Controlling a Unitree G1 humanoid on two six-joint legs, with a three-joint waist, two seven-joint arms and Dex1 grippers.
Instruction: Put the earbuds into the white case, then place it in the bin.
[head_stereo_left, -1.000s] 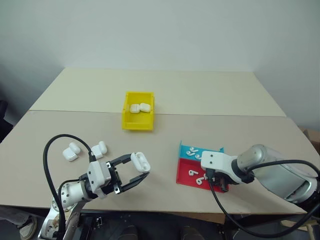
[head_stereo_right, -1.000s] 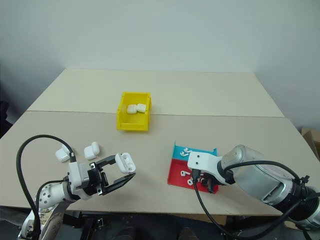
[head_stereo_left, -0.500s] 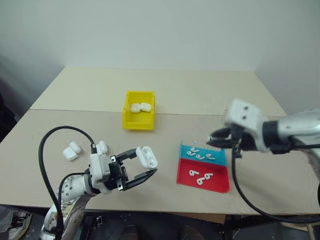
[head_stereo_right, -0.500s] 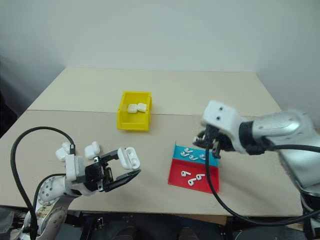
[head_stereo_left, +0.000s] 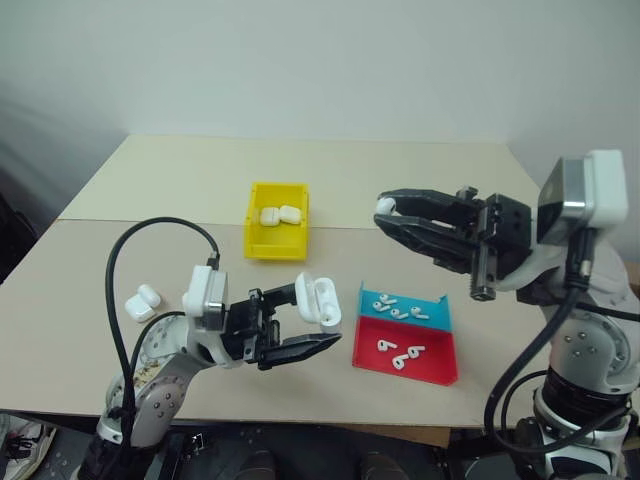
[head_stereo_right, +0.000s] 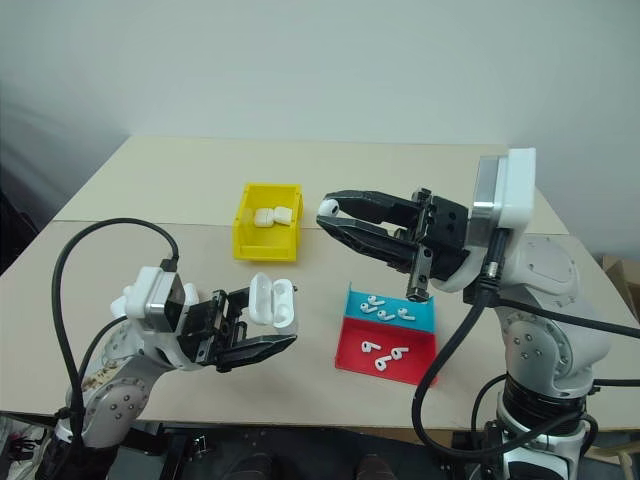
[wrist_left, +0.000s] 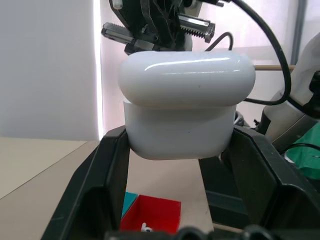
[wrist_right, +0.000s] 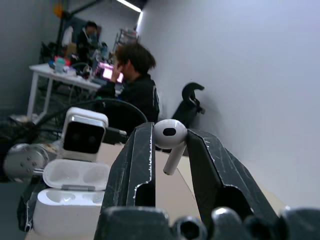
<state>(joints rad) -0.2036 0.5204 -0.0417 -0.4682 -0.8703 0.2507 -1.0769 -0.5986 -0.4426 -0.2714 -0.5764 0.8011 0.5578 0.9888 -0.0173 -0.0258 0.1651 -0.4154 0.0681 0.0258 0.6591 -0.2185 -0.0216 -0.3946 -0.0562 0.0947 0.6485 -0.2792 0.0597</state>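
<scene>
The left gripper (head_stereo_left: 312, 325) fingers clamp the open white case (head_stereo_left: 322, 302) above the near counter (head_stereo_left: 400, 190). The right gripper (head_stereo_left: 388, 212) fingers pinch one earbud (wrist_right: 170, 138), raised to the case's right. The yellow bin (head_stereo_left: 276, 243) sits farther back, two cases inside.

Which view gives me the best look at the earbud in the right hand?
The right wrist view: the earbud sits large between that hand's fingers, head up and stem down, pinched. In the two eye views it is just a small white dot at the fingertips, raised above the table.
</scene>
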